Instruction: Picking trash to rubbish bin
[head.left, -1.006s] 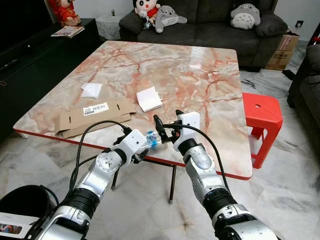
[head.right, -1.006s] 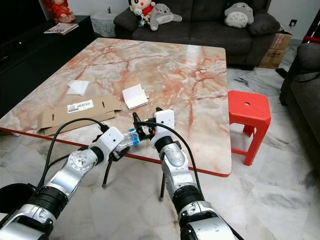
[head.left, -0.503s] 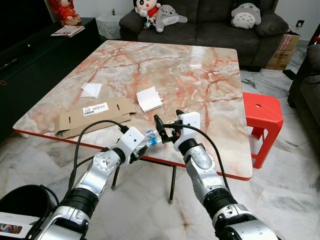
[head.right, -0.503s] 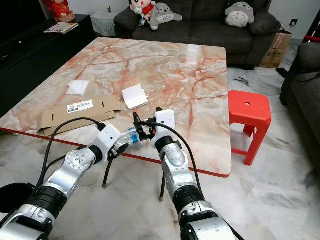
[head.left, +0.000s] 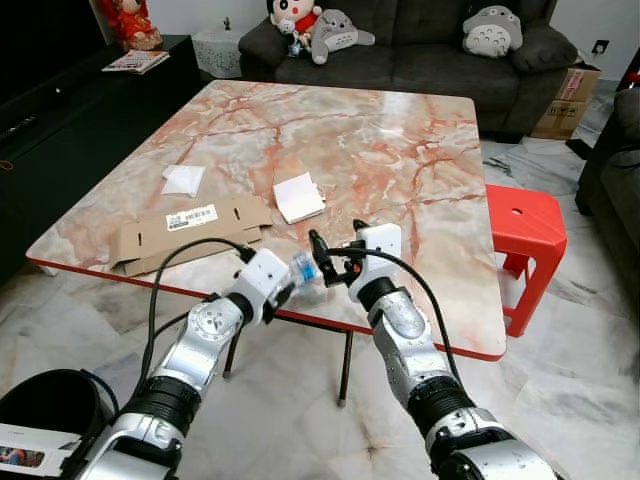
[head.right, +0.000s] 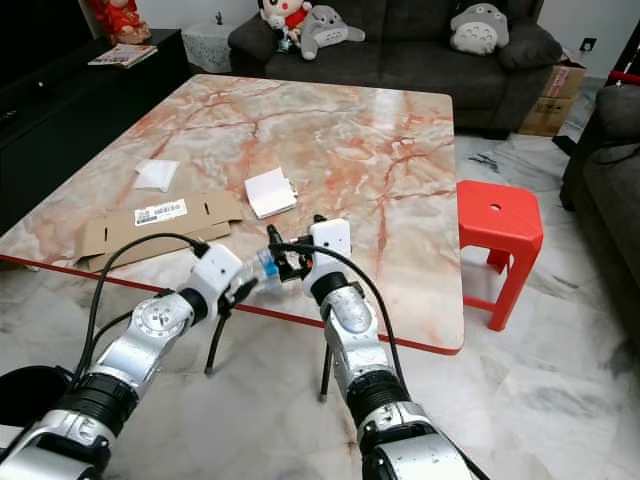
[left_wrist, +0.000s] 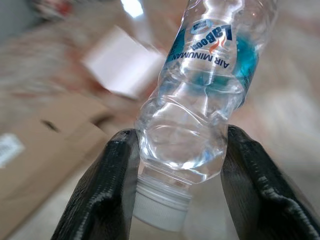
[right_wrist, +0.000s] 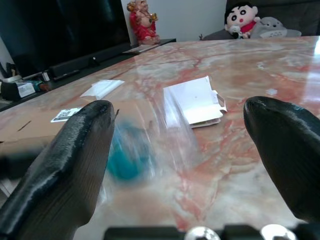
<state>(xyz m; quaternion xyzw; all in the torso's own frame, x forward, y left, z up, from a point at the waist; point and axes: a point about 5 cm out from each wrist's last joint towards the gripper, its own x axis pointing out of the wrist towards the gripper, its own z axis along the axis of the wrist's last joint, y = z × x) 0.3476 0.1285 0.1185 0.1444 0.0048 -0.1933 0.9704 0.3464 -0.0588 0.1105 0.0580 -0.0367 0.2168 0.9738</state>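
Note:
A small clear plastic bottle (head.left: 303, 268) with a blue label is squeezed between the fingers of my left gripper (head.left: 288, 280), just over the table's near edge. In the left wrist view the bottle (left_wrist: 205, 95) is crumpled, its white cap toward the wrist, with a black finger (left_wrist: 100, 190) on each side. My right gripper (head.left: 322, 262) is open right beside the bottle, its fingers (right_wrist: 65, 165) wide apart, and the bottle (right_wrist: 131, 152) shows as a blur between them. A dark round bin (head.left: 45, 400) stands on the floor at lower left.
On the marble table (head.left: 400, 160) lie a flattened cardboard piece (head.left: 185, 228), a white paper box (head.left: 298, 196) and a white tissue (head.left: 183, 179). A red stool (head.left: 523, 228) stands to the table's right. A sofa with plush toys (head.left: 400, 40) is behind.
My left gripper has turned and raised the bottle slightly toward the right gripper's fingers. The right arm has barely moved.

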